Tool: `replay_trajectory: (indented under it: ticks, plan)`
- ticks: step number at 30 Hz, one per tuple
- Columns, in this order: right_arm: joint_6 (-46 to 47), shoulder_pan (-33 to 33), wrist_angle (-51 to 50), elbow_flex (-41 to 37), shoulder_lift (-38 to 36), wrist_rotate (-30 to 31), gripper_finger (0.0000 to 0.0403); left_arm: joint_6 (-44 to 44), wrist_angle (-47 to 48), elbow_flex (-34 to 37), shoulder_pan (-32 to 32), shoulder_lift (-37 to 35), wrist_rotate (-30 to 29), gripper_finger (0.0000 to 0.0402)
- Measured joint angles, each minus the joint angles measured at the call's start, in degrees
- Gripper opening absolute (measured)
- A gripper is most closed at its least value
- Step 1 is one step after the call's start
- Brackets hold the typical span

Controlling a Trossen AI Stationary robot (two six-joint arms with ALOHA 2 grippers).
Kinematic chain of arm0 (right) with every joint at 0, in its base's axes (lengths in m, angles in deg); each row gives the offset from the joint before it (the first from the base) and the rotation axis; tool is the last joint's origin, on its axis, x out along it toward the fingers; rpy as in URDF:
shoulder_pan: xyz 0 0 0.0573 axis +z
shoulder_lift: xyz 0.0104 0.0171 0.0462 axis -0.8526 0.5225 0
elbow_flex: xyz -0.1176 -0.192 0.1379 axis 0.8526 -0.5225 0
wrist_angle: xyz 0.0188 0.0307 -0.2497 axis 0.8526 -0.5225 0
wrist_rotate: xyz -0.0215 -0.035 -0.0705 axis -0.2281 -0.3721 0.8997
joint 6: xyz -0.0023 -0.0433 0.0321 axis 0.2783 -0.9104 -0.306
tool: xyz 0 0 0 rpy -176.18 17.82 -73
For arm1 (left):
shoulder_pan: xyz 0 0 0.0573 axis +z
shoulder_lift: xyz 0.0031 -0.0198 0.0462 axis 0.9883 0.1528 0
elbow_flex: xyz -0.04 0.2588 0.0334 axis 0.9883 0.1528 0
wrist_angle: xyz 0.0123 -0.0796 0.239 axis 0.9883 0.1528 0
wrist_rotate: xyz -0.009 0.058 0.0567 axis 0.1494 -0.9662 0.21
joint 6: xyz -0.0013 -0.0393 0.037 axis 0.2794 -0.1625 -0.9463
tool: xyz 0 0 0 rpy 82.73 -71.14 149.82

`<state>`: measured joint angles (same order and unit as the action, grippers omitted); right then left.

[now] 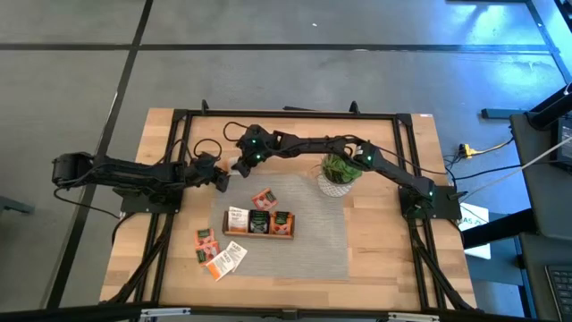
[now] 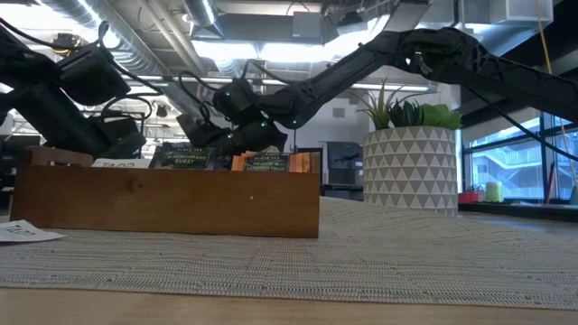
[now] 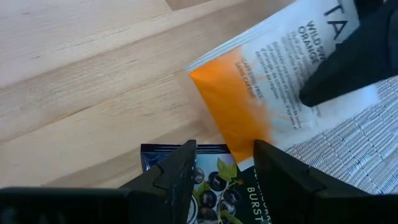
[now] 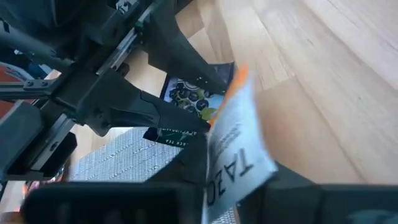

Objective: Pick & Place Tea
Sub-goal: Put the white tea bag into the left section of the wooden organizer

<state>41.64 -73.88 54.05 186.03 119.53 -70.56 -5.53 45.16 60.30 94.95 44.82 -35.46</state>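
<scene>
My right gripper (image 1: 238, 166) (image 4: 236, 179) reaches across to the table's far left and is shut on a white-and-orange tea sachet (image 3: 273, 74). My left gripper (image 1: 221, 179) (image 3: 224, 165) faces it, open. Its fingers stand either side of the sachet's orange corner and over a dark blueberry tea sachet (image 3: 214, 186) lying flat on the wood. Whether they touch either, I cannot tell. A wooden tray (image 1: 259, 224) on the grey mat holds several sachets standing on edge. Other sachets (image 1: 219, 252) lie on the near left, and one (image 1: 264, 197) on the mat. My right gripper pinches the sachet's white end (image 4: 239, 155) between its two fingers. One finger (image 3: 351, 59) lies on the printed face. The fingers come slanting down from the table's right. The sachet tilts, its orange end (image 3: 230, 106) pointing at my left gripper.
A potted plant in a white patterned pot (image 1: 338, 176) stands on the mat's far right corner, under my right arm. Black frame rails (image 1: 179, 134) run along the table's left, far and right sides. Bare wood lies at the near right.
</scene>
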Motion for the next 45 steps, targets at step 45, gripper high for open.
replay_trajectory:
  ticks: [45]
  plan:
    - [-34.57,15.53,-50.00,-0.44,-25.86,18.45,0.0011,-7.35,-3.86,-10.12,-0.20,-16.57,24.40,0.0157]
